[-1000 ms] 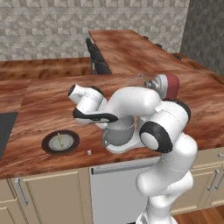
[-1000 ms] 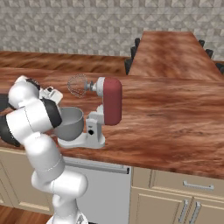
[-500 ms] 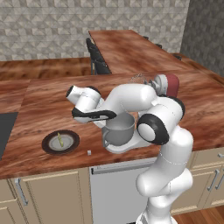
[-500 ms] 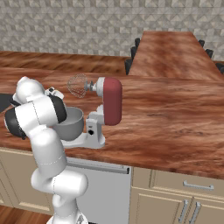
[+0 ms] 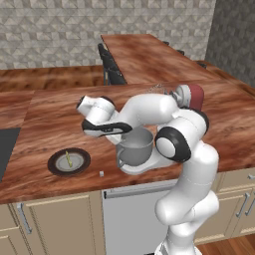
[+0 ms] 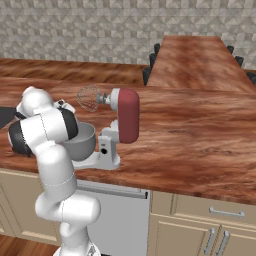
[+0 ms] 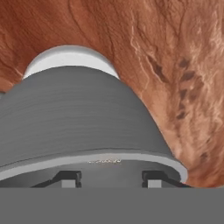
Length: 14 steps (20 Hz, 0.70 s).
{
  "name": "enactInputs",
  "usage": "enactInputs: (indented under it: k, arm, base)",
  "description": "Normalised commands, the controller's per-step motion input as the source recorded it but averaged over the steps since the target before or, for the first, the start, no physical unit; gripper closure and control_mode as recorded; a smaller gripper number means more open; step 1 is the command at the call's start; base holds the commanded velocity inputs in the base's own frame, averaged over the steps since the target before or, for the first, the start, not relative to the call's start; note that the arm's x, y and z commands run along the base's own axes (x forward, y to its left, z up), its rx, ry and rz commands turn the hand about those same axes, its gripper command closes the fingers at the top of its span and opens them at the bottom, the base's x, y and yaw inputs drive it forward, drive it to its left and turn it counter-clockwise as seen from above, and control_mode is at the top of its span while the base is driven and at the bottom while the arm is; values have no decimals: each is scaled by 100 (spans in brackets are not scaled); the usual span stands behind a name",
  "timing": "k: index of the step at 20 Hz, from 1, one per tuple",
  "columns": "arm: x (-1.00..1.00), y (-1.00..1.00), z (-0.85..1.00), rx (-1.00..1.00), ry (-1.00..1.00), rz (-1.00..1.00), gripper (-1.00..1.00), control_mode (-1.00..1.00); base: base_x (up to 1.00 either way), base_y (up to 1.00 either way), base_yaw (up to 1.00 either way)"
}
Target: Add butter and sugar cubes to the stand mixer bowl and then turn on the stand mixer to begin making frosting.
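Two fingertips (image 7: pixel 70 178) stand parted, holding nothing; our gripper (image 7: pixel 108 179) hangs just above the stand mixer bowl (image 7: pixel 83 127). We see butter (image 5: pixel 69 159) well aside.

bowl inside: grey metal round bowl (image 5: pixel 135 147), contents hidden by near wall; arm covers its left in right base view
white cube (image 5: pixel 101 174): too small to tell detail
gripper (image 7: pixel 105 178): tips cut off at bottom

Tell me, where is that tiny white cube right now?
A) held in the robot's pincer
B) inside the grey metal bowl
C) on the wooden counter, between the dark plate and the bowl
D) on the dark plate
C: the left base view shows the sugar cube lying on the counter, right of the dark plate and left of the stand mixer bowl.
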Motion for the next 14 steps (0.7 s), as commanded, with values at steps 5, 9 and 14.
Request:
enactInputs:
  k: [5, 9, 14]
  arm:
    - [-1, -21, 0, 0, 0, -1, -100, -100]
    - [-44, 14, 56, 2, -4, 0, -100, -100]
    - [-80, 57, 96, 5, -1, 3, -100, -100]
  base:
    - [0, 0, 0]
    - [0, 0, 0]
    - [0, 0, 0]
